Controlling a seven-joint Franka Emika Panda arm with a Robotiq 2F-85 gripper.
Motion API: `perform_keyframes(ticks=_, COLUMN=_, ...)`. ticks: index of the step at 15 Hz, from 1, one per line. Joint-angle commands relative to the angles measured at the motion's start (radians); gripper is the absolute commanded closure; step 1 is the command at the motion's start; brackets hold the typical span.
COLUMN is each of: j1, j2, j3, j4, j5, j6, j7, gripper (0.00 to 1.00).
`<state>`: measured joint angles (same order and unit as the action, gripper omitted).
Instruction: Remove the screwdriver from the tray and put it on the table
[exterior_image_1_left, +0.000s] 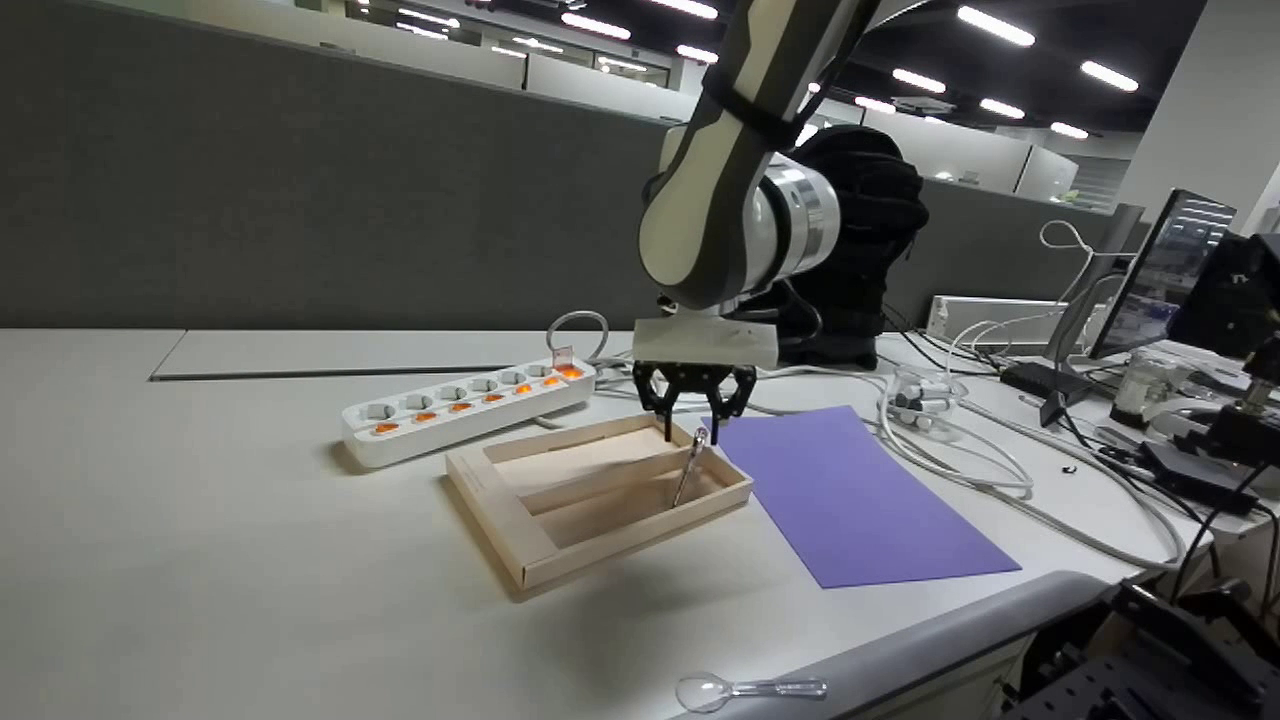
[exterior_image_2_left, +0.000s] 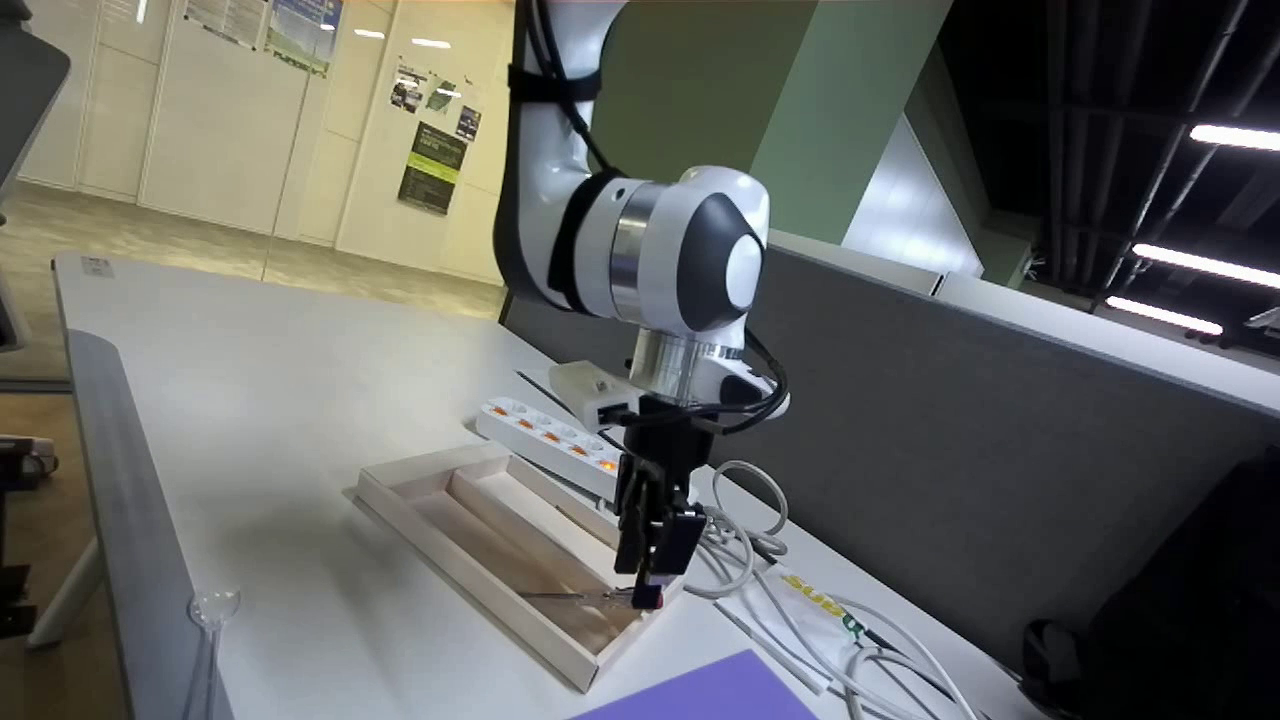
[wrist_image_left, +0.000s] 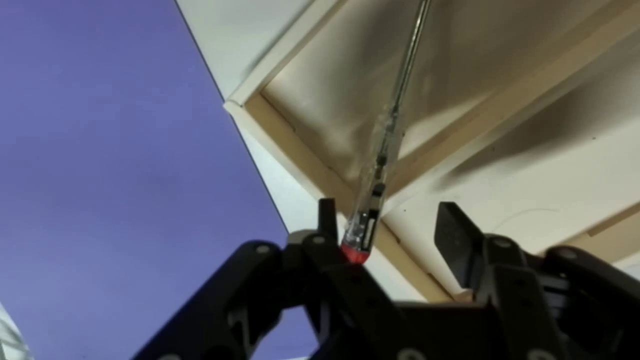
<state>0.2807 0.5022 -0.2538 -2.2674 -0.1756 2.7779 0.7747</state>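
Screwdriver (wrist_image_left: 392, 117) in tray (exterior_image_1_left: 500, 510), tilted: shaft (wrist_image_left: 411, 55) down in one compartment (exterior_image_1_left: 590, 515), clear handle (wrist_image_left: 372, 202) raised near end wall (wrist_image_left: 307, 152) and divider (wrist_image_left: 480, 120). Gripper (wrist_image_left: 387, 210): jaws apart, handle between them, not clamped. Likely light, rigid; smooth plastic may slip or roll. Grip handle squarely, below red cap (wrist_image_left: 355, 254).
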Motion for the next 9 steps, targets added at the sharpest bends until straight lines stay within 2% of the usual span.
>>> perform_keyframes(ticks=1, j1=0.025, j2=-0.029, j3=-0.037, j4=-0.038, j5=0.008, j6=0.006, j7=0.065, gripper=0.75)
perform_keyframes(ticks=4, j1=0.02, j2=-0.029, j3=-0.046, j4=-0.045, j5=0.019, j6=0.007, j7=0.076, gripper=0.95)
perform_keyframes(ticks=5, j1=0.022, j2=-0.034, j3=-0.051, j4=-0.049, j5=0.021, j6=0.009, j7=0.077, gripper=0.99)
perform_keyframes(ticks=9, j1=0.037, j2=-0.079, j3=-0.077, j4=-0.076, j5=0.007, j6=0.023, j7=0.102, gripper=0.96)
